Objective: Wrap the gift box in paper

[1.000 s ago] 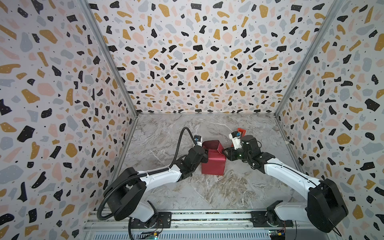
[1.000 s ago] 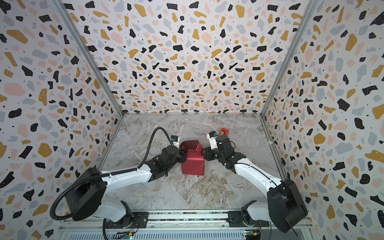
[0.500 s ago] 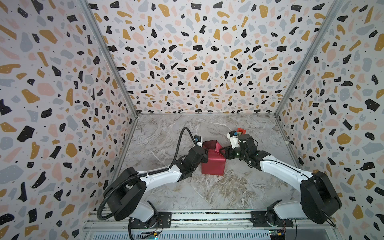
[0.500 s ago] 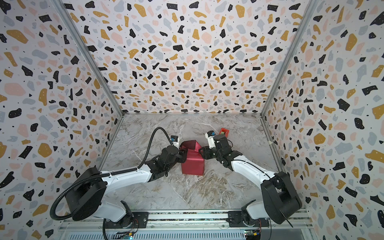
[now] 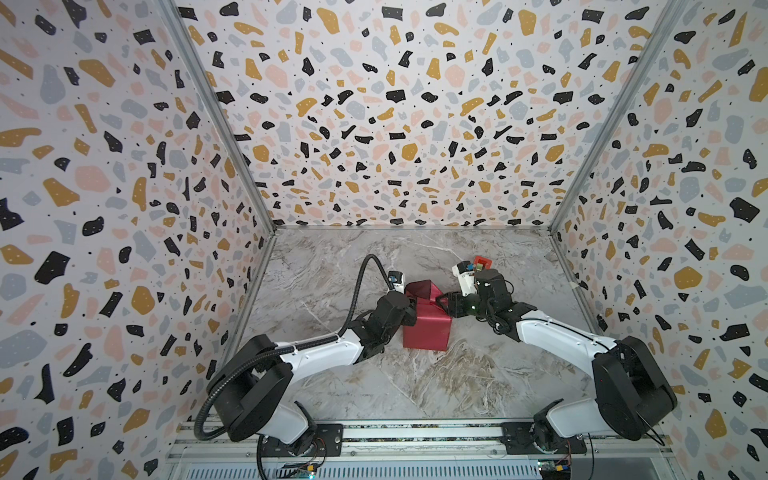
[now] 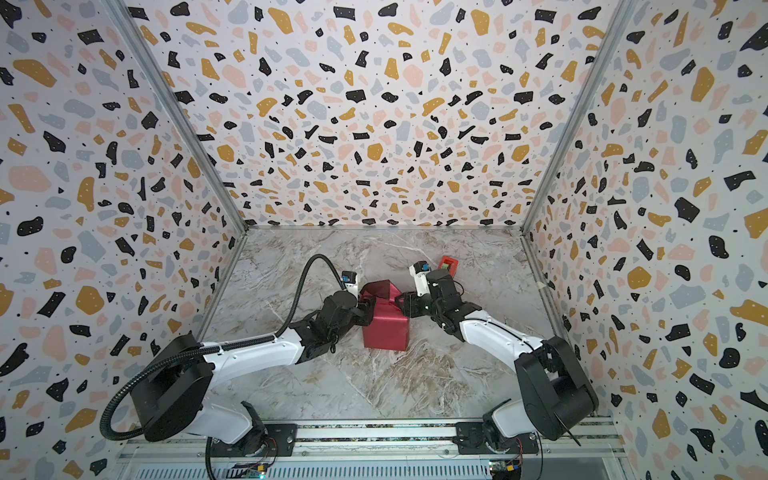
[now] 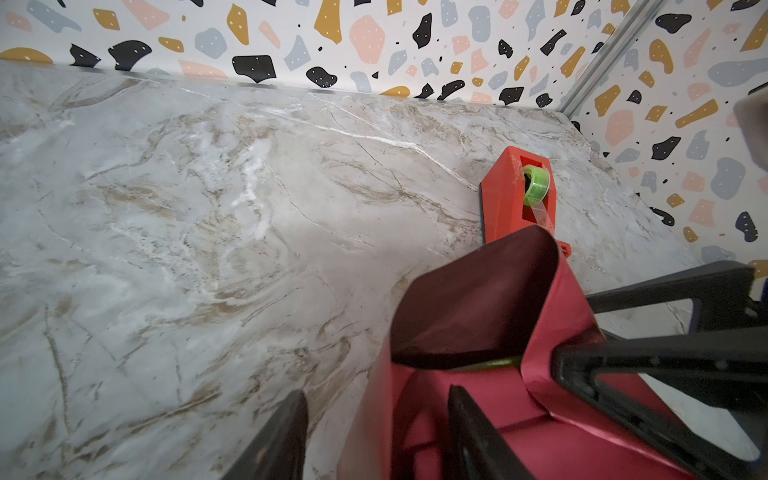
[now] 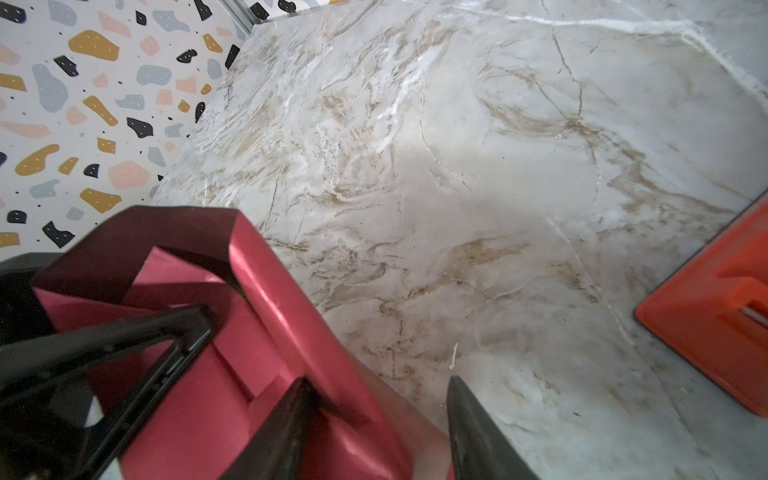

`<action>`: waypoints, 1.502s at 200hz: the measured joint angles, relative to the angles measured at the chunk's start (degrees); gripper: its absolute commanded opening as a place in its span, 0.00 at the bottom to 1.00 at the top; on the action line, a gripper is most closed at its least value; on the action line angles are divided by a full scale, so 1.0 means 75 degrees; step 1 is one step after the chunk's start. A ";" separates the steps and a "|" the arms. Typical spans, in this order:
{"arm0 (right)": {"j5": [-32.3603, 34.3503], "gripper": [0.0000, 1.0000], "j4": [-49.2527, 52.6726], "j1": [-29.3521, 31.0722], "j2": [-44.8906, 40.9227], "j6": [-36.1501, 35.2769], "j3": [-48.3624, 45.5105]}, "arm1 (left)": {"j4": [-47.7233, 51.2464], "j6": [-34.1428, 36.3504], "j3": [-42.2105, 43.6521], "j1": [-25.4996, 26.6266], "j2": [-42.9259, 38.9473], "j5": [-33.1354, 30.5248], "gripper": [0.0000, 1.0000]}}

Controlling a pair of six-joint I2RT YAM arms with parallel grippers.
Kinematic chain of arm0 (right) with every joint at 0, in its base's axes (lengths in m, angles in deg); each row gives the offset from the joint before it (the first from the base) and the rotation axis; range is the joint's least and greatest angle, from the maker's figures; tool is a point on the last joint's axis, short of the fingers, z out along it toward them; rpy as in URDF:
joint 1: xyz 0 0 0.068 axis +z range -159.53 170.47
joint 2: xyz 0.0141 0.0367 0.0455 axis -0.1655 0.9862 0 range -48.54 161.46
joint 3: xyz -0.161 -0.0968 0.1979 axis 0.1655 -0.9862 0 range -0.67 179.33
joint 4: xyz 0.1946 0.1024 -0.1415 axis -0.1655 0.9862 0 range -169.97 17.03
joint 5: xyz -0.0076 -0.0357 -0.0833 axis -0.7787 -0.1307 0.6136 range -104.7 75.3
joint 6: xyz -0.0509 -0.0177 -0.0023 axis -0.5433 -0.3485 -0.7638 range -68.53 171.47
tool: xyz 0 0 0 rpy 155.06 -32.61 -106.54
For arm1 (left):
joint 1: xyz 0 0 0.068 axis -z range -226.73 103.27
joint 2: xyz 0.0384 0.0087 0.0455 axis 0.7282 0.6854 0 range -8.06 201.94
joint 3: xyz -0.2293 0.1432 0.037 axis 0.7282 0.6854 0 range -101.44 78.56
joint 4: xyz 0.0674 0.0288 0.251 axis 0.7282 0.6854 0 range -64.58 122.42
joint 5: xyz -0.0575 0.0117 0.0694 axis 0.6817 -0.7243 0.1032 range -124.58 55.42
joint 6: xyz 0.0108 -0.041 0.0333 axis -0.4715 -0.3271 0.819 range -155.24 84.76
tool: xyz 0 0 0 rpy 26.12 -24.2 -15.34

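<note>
Paper [image 5: 426, 332] is already covering the top and sides of the gift box [image 7: 488, 365], which is sitting mid-table [image 5: 332, 270] between the arms and showing only a greenish sliver. The far end is gaping open with its dark flap [image 5: 419, 289] standing up. Left gripper [image 5: 411, 311] and right gripper [image 5: 444, 300] are straddling the top's side edges with jaws spread, pinching nothing. Likely remaining: end folds and taping from the tape dispenser [image 7: 519, 195].

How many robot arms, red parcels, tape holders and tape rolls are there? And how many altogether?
Robot arms: 2, the left arm and the right arm
Parcels wrapped in red paper: 1
Red-orange tape dispensers: 1
Green tape rolls: 1
Total: 5
</note>
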 measured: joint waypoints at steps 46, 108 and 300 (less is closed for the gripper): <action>0.0073 0.54 -0.0592 -0.0015 0.0000 0.0230 -0.0312 | -0.0047 0.0009 0.0000 0.0000 -0.0015 0.0067 0.60; 0.0090 0.54 -0.1486 -0.0015 -0.0251 0.0338 -0.0976 | -0.0029 0.0108 -0.0003 0.0000 -0.0562 0.0134 0.68; 0.0146 0.54 -0.1641 -0.0012 -0.0335 0.0332 -0.1099 | 0.0516 -0.0213 0.0787 -0.0982 -0.1431 0.1679 0.66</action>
